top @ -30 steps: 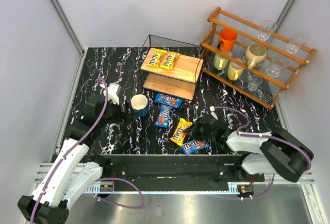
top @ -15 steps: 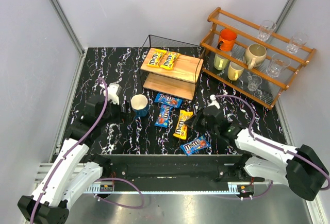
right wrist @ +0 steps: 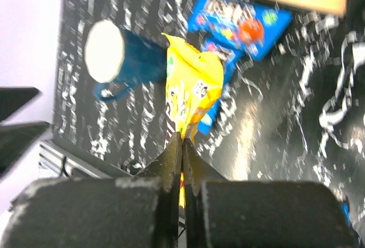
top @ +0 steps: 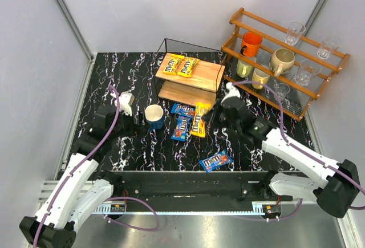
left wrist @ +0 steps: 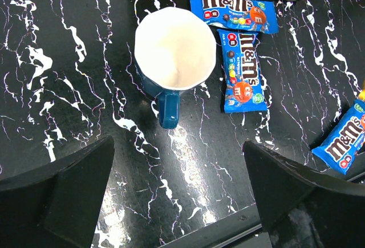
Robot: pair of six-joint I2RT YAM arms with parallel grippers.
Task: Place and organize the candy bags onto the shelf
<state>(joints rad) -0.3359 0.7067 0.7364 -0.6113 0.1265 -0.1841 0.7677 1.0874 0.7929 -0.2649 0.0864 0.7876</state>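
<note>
The two-tier shelf (top: pixel 205 82) stands mid-table with two yellow candy bags (top: pixel 180 65) on its top board. My right gripper (top: pixel 210 115) is shut on a third yellow bag (top: pixel 199 120) and holds it above the table, in front of the shelf; the right wrist view shows the bag (right wrist: pixel 191 85) pinched in the gripper (right wrist: pixel 182 139). Two blue bags (top: pixel 183 120) lie by the shelf's foot, also in the left wrist view (left wrist: pixel 239 60). A third blue bag (top: pixel 215 161) lies near the front edge. My left gripper (left wrist: pixel 177 196) is open and empty, near the blue mug.
A blue mug (top: pixel 154 116) with a white inside stands left of the blue bags. An orange-brown slatted rack (top: pixel 285 65) with mugs and glasses stands at the back right. Grey walls close in the table.
My right gripper has lifted the yellow bag off the table and carried it back and left toward the shelf. The left arm has not moved.
</note>
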